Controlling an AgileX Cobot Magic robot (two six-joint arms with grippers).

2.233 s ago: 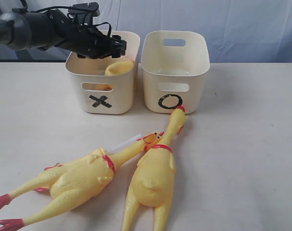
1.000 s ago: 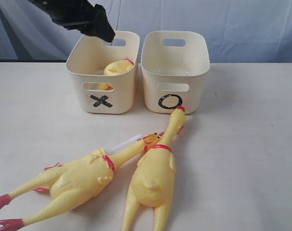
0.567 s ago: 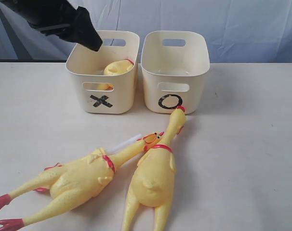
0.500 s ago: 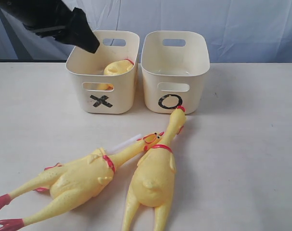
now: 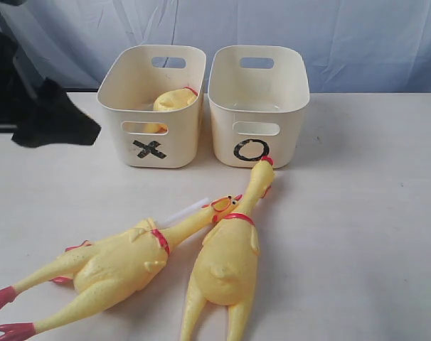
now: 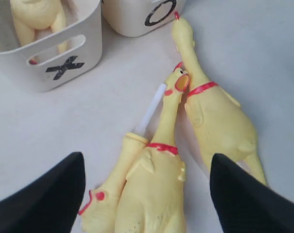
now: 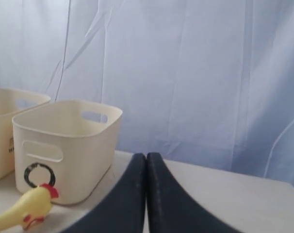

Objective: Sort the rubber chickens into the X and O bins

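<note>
One of four pieces sorted, we reckon; the headless body [image 5: 174, 99] sits inside the X bin [image 5: 174, 145], the left bin of the far pair; the O bin [image 5: 290, 131] just right of it looks empty as far as we can see in; everything else lies on the surface [image 5: 365, 227]; the right chicken [image 5: 230, 259] is whole, body near, neck stretched far, comb at the foot of the O bin's near wall, touching or just short we cannot tell; the left chicken [image 5: 116, 266], also whole, lies slanted at the near left, red feet toward the near-left corner, head against the right chicken's neck; a loose head and neck with a white tube [image 6: 151, 108] is tucked along the left chicken's far side, partly under it, tube pointing toward the O bin; the left gripper [image 6: 147, 156] hangs over the two whole chickens, jaws spread wide, nothing between them; in the exterior view it is only a dark blur left of the X bin; the right gripper [image 7: 146, 159] is pinched closed on nothing, off to the right of the O bin, outside the exterior view; three pieces left; we judge whole birds go in O and the head and neck in X with the other broken piece, though nothing marks that rule; the left gripper looks best placed for the next pick.
</note>
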